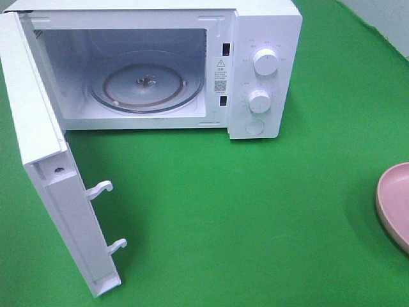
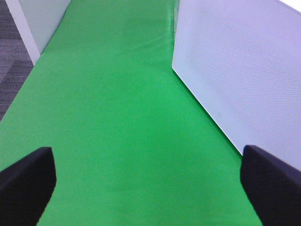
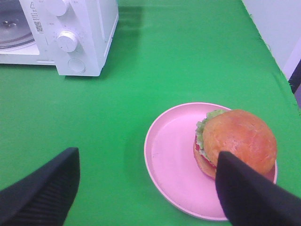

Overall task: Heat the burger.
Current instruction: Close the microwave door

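Note:
The burger point(image 3: 235, 139), with a golden-brown bun and a green lettuce frill, rests on a round pink plate point(image 3: 169, 155) in the right wrist view; in the exterior high view it is out of frame. My right gripper point(image 3: 146, 188) hovers open above the plate's near side, one finger partly covering the burger's edge. My left gripper point(image 2: 148, 181) is open over bare green cloth beside the microwave door point(image 2: 240, 70). Neither gripper shows in the exterior high view. The white microwave point(image 1: 255, 64) stands with its door point(image 1: 51, 173) swung wide and its glass turntable point(image 1: 147, 86) bare.
The pink plate's edge point(image 1: 395, 204) pokes in at the right border of the exterior high view. Green cloth point(image 1: 243, 211) covers the table. The open door juts toward the front left. The table's edge and a grey floor point(image 2: 11, 61) show in the left wrist view.

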Robot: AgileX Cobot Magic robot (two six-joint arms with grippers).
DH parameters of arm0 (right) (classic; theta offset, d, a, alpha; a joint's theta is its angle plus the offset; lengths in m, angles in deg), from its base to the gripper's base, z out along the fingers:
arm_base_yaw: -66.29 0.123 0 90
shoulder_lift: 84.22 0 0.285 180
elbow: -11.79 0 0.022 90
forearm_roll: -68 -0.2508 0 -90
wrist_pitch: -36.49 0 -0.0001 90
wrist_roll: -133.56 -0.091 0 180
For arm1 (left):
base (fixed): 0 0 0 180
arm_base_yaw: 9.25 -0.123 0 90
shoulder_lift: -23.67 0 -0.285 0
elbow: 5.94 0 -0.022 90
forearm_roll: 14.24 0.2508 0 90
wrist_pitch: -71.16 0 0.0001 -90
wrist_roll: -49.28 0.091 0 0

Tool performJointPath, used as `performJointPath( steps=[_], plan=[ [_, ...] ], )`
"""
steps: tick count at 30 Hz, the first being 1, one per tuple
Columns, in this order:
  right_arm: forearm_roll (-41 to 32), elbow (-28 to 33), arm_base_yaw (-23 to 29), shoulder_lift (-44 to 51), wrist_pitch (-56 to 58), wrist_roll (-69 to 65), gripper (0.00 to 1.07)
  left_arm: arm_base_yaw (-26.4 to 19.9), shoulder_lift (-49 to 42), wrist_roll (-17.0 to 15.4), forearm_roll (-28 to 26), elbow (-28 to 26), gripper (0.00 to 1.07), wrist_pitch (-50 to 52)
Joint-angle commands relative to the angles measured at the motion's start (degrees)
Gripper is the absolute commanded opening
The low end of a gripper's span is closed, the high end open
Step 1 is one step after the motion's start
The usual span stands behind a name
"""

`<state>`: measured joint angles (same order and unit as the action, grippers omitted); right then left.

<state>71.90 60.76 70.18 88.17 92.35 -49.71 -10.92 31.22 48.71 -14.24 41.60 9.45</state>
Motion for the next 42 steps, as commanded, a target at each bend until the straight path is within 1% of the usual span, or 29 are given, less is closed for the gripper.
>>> performJointPath(
  steps=[1, 11, 14, 15, 18, 19, 20, 21, 22, 23, 24, 25, 26, 27, 28, 30, 33, 34, 35, 36, 37, 39, 40, 41, 42],
  plan=[
    [-0.06, 0.11, -0.40, 1.60, -0.92, 0.57, 0.76, -0.06, -0.34, 0.11, 0.00, 0.17, 1.00, 0.52],
    [-0.06, 0.11, -0.40, 1.60, -0.92, 0.57, 0.76, -0.06, -0.34, 0.11, 0.00, 0.17, 1.00, 0.57],
    [-0.06, 0.11, -0.40, 1.60, -0.92, 0.57, 0.76, -0.06, -0.34, -0.34, -0.74, -0.97, 1.00, 2.06],
    [-0.06, 0.11, -0.40, 1.60, -0.92, 0.57, 0.76, -0.06, 0.46, -0.34, -0.97, -1.55, 1.00, 4.93],
    [-0.06, 0.11, -0.40, 1.60, -0.92, 0.57, 0.76, -0.06, 1.09, -0.34, -0.97, -1.55, 0.99, 5.90],
    [-0.06, 0.11, -0.40, 1.60, -0.92, 0.57, 0.76, -0.06, 2.69, -0.34, -1.09, -1.55, 0.94, 7.45],
    [-0.06, 0.11, -0.40, 1.60, -0.92, 0.57, 0.76, -0.06, 2.69, -0.34, -1.09, -1.55, 0.94, 7.45],
    [-0.06, 0.11, -0.40, 1.60, -0.92, 0.57, 0.76, -0.06, 4.87, -0.34, -1.03, -1.55, 0.83, 9.51],
    [-0.06, 0.11, -0.40, 1.60, -0.92, 0.57, 0.76, -0.06, 4.87, -0.34, -1.03, -1.55, 0.83, 9.51],
    [-0.06, 0.11, -0.40, 1.60, -0.92, 0.57, 0.76, -0.06, 7.05, -0.34, -0.97, -1.55, 0.69, 11.63],
    [-0.06, 0.11, -0.40, 1.60, -0.92, 0.57, 0.76, -0.06, 7.05, -0.34, -0.97, -1.55, 0.69, 11.63],
    [-0.06, 0.11, -0.40, 1.60, -0.92, 0.57, 0.76, -0.06, 9.34, -0.34, -1.03, -1.55, 0.51, 14.38],
    [-0.06, 0.11, -0.40, 1.60, -0.92, 0.57, 0.76, -0.06, 9.34, -0.34, -1.03, -1.55, 0.51, 14.38],
    [-0.06, 0.11, -0.40, 1.60, -0.92, 0.57, 0.76, 0.06, 11.34, -0.34, -0.97, -1.38, 0.35, 17.82],
    [-0.06, 0.11, -0.40, 1.60, -0.92, 0.57, 0.76, 0.06, 11.34, -0.34, -0.97, -1.38, 0.35, 17.82],
    [-0.06, 0.11, -0.40, 1.60, -0.92, 0.57, 0.76, 0.06, 15.70, -0.11, -0.97, 0.40, 0.00, 25.55],
    [-0.06, 0.11, -0.40, 1.60, -0.92, 0.57, 0.76, 0.06, 16.67, 0.00, -0.97, 0.86, 0.00, 27.04],
    [-0.06, 0.11, -0.40, 1.60, -0.92, 0.57, 0.76, 0.06, 19.19, -0.06, -1.03, 2.18, 0.00, 31.46],
    [-0.06, 0.11, -0.40, 1.60, -0.92, 0.57, 0.76, 0.06, 19.19, -0.06, -1.03, 2.18, 0.00, 31.46],
    [-0.06, 0.11, -0.40, 1.60, -0.92, 0.57, 0.76, 0.06, 21.72, -0.06, -1.15, 3.72, 0.00, 36.38],
    [-0.06, 0.11, -0.40, 1.60, -0.92, 0.57, 0.76, 0.06, 21.72, -0.06, -1.15, 3.72, 0.00, 36.38],
    [-0.06, 0.11, -0.40, 1.60, -0.92, 0.57, 0.76, 0.06, 26.18, 0.57, -1.15, 6.76, 0.00, 46.70],
    [-0.06, 0.11, -0.40, 1.60, -0.92, 0.57, 0.76, 0.06, 26.18, 0.57, -1.15, 6.76, 0.00, 46.70],
    [-0.06, 0.11, -0.40, 1.60, -0.92, 0.57, 0.76, 0.06, 28.59, 0.57, -1.15, 8.71, 0.00, 53.57],
    [-0.06, 0.11, -0.40, 1.60, -0.92, 0.57, 0.76, 0.06, 28.59, 0.57, -1.15, 8.71, 0.00, 53.57]
  ],
)
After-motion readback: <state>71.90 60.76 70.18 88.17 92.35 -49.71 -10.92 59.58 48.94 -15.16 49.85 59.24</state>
